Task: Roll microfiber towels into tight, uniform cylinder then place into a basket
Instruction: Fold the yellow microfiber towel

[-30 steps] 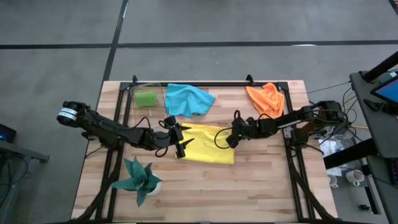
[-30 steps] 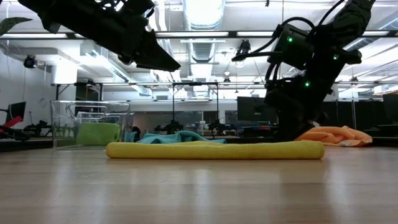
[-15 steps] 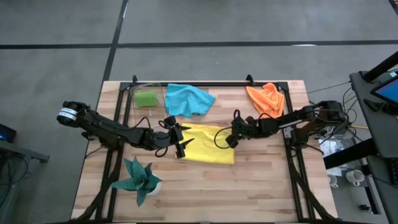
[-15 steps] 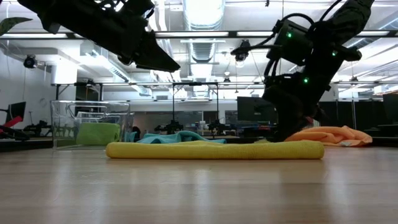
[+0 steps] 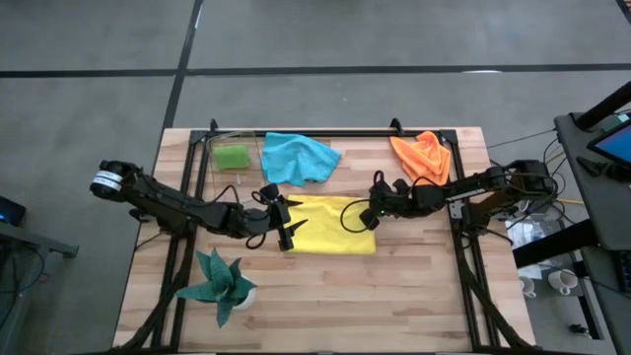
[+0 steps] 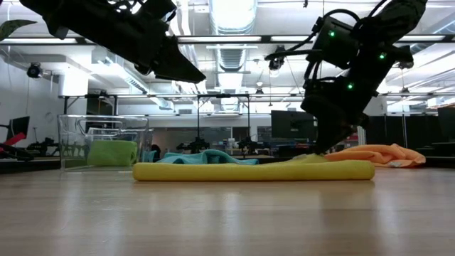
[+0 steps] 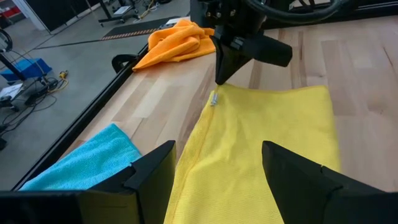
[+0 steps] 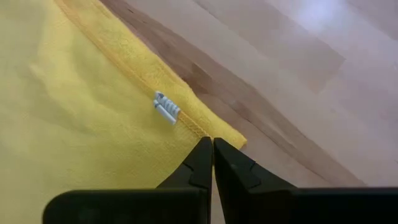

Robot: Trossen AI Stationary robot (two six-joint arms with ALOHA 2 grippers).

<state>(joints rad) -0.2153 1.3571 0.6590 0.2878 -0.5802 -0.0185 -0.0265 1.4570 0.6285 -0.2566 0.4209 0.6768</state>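
Note:
A yellow towel [image 5: 330, 227] lies flat at the table's middle; it also shows in the low view [image 6: 249, 171]. My right gripper [image 5: 369, 212] is shut on its far right corner. My left gripper [image 5: 287, 226] hangs open above the towel's left edge, its fingers [image 7: 152, 180] well clear of the cloth. A blue towel [image 5: 299, 157] and an orange towel [image 5: 422, 155] lie crumpled at the far side. A rolled lime green towel [image 5: 234, 156] lies inside the clear basket [image 6: 71, 142] at the far left. My right gripper pinches the yellow towel's far right corner [image 8: 217, 134] between its two shut fingers, right at the hemmed edge beside a small label [image 8: 166, 107]. The fingers slant down from the table's right side. The corner [image 6: 307, 159] is raised slightly; the rest lies flat on the table.
A teal spiky plant in a white pot [image 5: 223, 281] stands near the front left. A black metal frame [image 5: 463, 247] runs along the table's sides and far edge. Bare wood lies in front of the yellow towel.
My right gripper has gone a little toward the table's right edge and up, now shut on the yellow towel's corner. The towel has slid a short way to the right, and its held corner has lifted slightly off the table.

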